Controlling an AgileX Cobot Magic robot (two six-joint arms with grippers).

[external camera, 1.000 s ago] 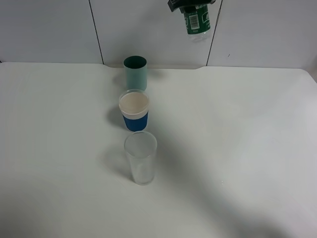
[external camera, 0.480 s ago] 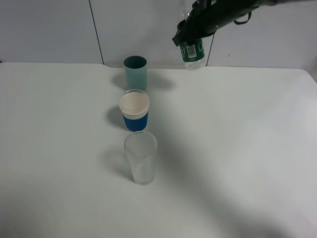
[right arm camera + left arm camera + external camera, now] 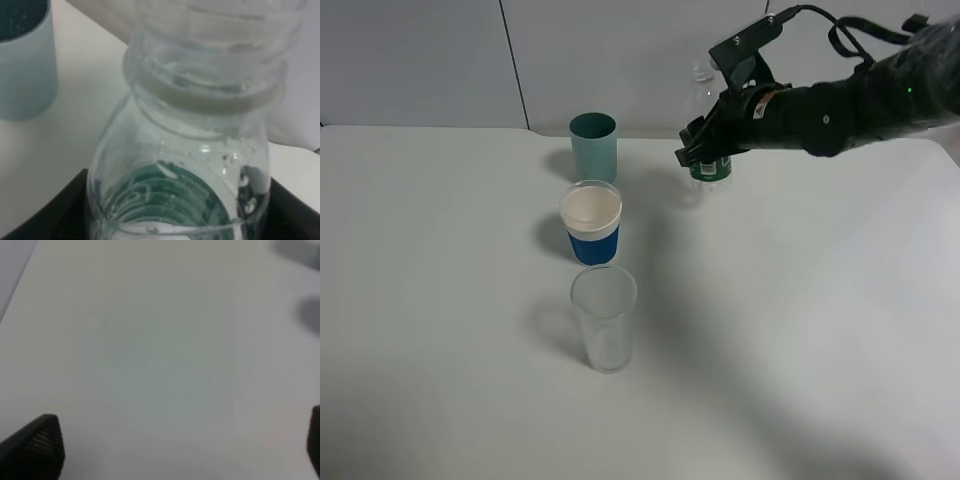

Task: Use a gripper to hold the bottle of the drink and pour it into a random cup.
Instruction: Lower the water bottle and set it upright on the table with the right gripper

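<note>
My right gripper is shut on the bottle of the drink, a small clear bottle with a dark green label. The bottle is held upright, low over the table at the back, its clear neck rising above the jaws. The pale teal cup stands to its left, a short gap away. In the right wrist view the bottle fills the frame, with the teal cup beyond it. My left gripper hangs open over bare white table, with only its fingertips showing.
A white cup with a blue sleeve stands in front of the teal cup. A tall clear glass stands nearer still, so the three form a row. The white table ends at a pale wall behind.
The right arm has come down and forward with the bottle, from the top of the view to just above the table, right of the teal cup. The cups have not moved.
</note>
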